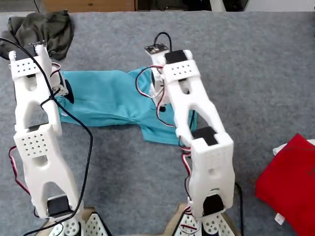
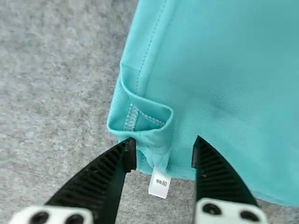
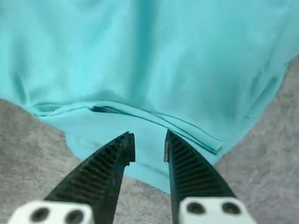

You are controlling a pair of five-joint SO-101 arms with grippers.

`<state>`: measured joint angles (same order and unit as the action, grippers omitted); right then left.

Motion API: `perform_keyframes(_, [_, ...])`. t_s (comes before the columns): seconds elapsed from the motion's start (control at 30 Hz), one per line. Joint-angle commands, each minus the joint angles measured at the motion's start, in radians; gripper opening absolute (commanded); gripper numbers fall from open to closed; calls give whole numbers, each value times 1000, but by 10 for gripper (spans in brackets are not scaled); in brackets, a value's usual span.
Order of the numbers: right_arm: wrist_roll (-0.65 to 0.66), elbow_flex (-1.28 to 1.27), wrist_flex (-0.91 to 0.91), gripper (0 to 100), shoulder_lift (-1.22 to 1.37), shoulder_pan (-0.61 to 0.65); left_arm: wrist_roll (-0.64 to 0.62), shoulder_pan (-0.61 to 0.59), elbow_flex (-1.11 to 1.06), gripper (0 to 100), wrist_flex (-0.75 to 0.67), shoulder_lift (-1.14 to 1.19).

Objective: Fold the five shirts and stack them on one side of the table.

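Counter: a grey, carpet-like surface [image 1: 256, 73] carried three shirts, with both arms reaching out over it from 6 o'clock.
Teal shirt: it [image 1: 103, 98] lay spread flat from the counter's centre out towards 9 o'clock. One part jutted towards 6 o'clock beside the right arm.
Left gripper: it [image 2: 163, 142] was at the teal shirt's 9 o'clock edge with its jaws set wide apart. They stood either side of a rolled-over hem corner [image 2: 140, 116], and one finger [image 2: 122, 158] was right against the fold. Nothing was clamped.
Label: a small white tag [image 2: 159, 183] stuck out from under that hem, between the two fingers.
Right gripper: it [image 3: 148, 136] was at the teal shirt's 3 o'clock end with its jaws parted by only a narrow gap. The tips were over a layered edge of the cloth with nothing pinched between them. Whether they touched the fabric could not be told.
Olive shirt: it [image 1: 44, 29] sat crumpled in a heap at the 11 o'clock corner, just beyond the left arm.
Red shirt: it [image 1: 290, 182] lay at the 4 o'clock edge, well apart from the teal shirt, with a bit of white [image 1: 281, 147] showing beside it.
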<state>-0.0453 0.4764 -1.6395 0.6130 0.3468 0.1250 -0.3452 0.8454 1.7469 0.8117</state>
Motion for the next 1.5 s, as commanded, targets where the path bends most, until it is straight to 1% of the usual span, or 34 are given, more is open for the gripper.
perform_keyframes(0.0, [52,183,-81,125,54,59,-5,15,40,206,-23,-13])
perform_keyframes(0.13, [181,291,-123,126,128,127,0,17,-5,206,-87,-12])
perform_keyframes(0.23, [287,348,-121,128,182,140,2,25,-71,206,-121,-13])
perform_keyframes(0.3, [328,383,-123,127,223,139,2,28,-103,206,-149,-13])
perform_keyframes(0.37, [331,412,-127,127,262,136,2,28,-133,206,-176,-13])
perform_keyframes(0.53, [330,456,-127,123,328,139,2,26,-143,206,-183,-13])
perform_keyframes(0.6, [330,464,-129,90,337,140,2,35,-149,206,-183,-13])
perform_keyframes(0.67, [307,464,-132,67,337,140,2,43,-150,206,-183,-13])
perform_keyframes(0.93, [245,450,-144,62,298,134,2,49,-115,206,-193,51])
perform_keyframes(1.1, [238,378,-144,44,199,134,0,48,-68,206,-187,85])
perform_keyframes(1.47, [238,91,-143,47,-22,136,0,48,-66,206,-186,88])
